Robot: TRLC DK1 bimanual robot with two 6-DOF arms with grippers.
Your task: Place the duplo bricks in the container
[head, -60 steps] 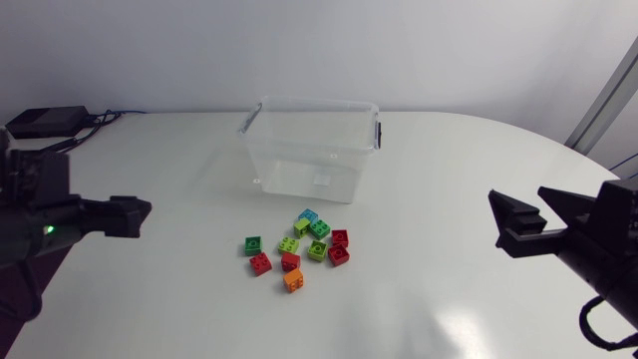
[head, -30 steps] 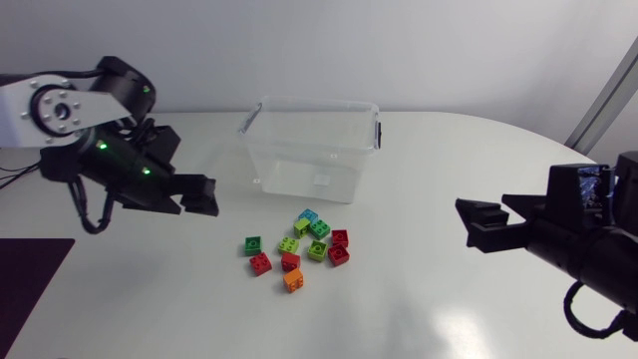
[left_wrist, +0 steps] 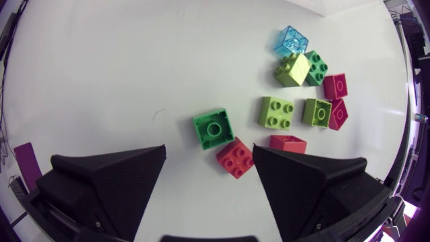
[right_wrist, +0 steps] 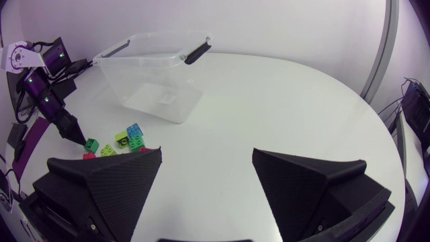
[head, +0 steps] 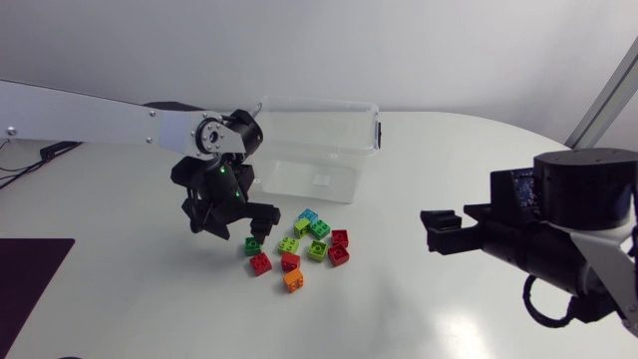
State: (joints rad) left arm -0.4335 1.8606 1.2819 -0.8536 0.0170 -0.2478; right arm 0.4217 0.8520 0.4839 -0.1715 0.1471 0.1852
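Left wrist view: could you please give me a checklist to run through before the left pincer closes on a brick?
1. Left pincer open and empty: ok.
2. A brick lined up with the gap: ok, the dark green brick lies just ahead of the fingertips.
3. Target free of neighbours: not ok, the red brick lies right against its corner, nearer one finger.
4. Pincer low enough to grip: cannot tell.
5. Clear container uncovered: ok, no lid on it.
6. Right pincer out of the way: ok, open and well apart from the left one.
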